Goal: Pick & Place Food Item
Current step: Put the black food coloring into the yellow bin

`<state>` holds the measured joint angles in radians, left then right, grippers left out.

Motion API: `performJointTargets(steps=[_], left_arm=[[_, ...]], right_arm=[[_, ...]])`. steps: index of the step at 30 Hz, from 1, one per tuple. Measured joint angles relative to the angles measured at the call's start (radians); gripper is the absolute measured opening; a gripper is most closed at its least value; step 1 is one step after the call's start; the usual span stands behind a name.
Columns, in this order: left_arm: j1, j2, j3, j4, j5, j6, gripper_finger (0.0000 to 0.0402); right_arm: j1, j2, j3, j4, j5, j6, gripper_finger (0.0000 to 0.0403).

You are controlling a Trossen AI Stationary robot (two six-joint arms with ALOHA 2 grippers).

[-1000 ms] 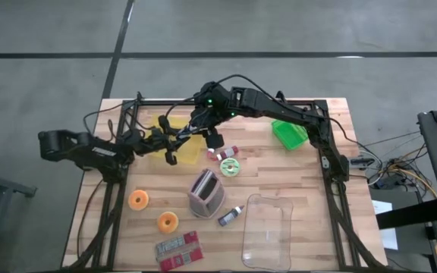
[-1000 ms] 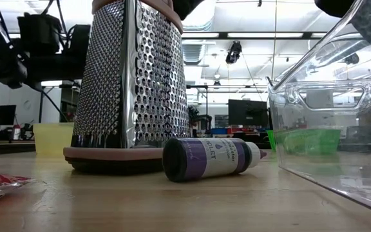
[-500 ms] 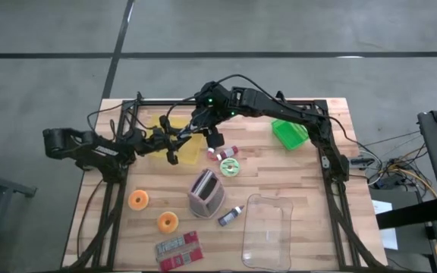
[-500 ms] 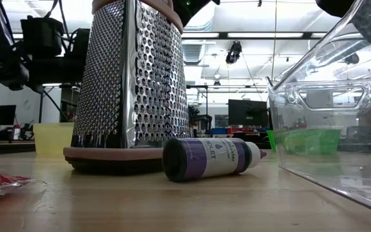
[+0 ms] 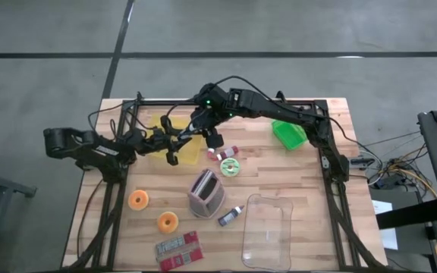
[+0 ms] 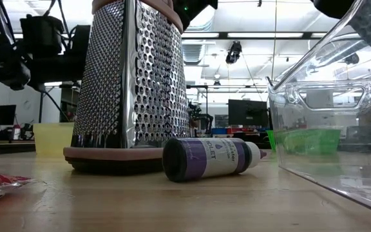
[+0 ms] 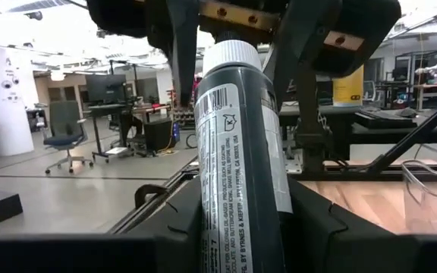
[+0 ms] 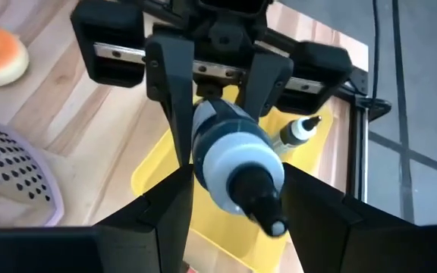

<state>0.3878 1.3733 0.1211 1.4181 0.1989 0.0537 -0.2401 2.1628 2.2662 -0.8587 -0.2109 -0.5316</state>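
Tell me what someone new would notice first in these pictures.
Both arms meet at the table's far left, over a yellow tray, with a dark squeeze bottle between them. The left end effector grips the bottle while the right end effector sits around its capped end. Nearer the middle stands a tall metal grater.
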Motion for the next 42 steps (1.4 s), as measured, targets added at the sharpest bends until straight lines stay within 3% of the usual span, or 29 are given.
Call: performJointTargets(steps=[11,18,42], left_arm=[[0.001,0.016,0.001,-0.005,0.000,0.001,0.0124],[0.000,0.016,0.006,-0.022,0.008,0.006,0.0124],[0.003,0.015,-0.005,-0.050,-0.003,0.017,0.0124]], right_arm=[[0.000,0.000,0.000,-0.021,-0.008,0.000,0.0175],[0.000,0.000,-0.004,-0.036,-0.016,-0.004,0.0105],[0.001,-0.003,-0.035,-0.029,0.031,-0.059,0.0104]])
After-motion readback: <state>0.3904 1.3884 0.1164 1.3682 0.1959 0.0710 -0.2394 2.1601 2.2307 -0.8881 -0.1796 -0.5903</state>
